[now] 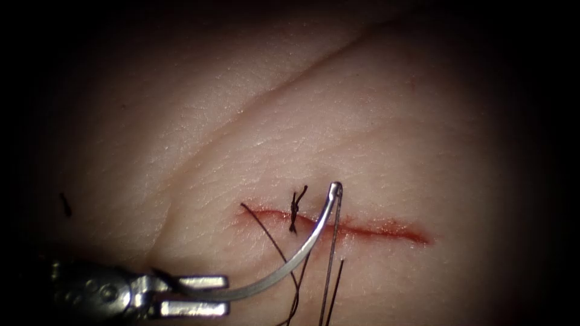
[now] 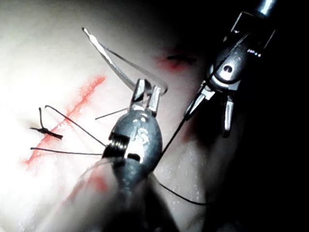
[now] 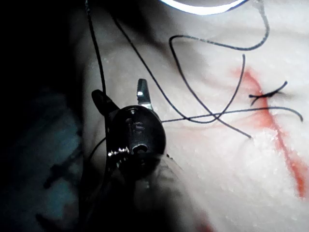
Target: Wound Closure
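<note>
My left tool (image 1: 199,295) comes in low on the left, jaws shut on the curved needle (image 1: 296,259) close to its pointed end. The needle arcs up and right above the tissue, free of it, and its swaged end hangs over the cut (image 1: 374,229). Black thread (image 1: 329,265) drops from that end toward the near edge. In the left wrist view the same jaws (image 2: 147,99) clamp the needle (image 2: 108,55). My right tool (image 2: 206,125) hangs beside them with its jaws apart, holding nothing, and a thread strand runs past one jaw. Its jaws (image 3: 119,88) also stand open in the right wrist view.
A tied stitch (image 1: 294,211) with short cut ends crosses the cut left of the needle's end. Red fluid lines the cut. Loose thread strands (image 1: 272,241) lie across the tissue near the stitch. A small cut piece of thread (image 1: 64,205) lies far left.
</note>
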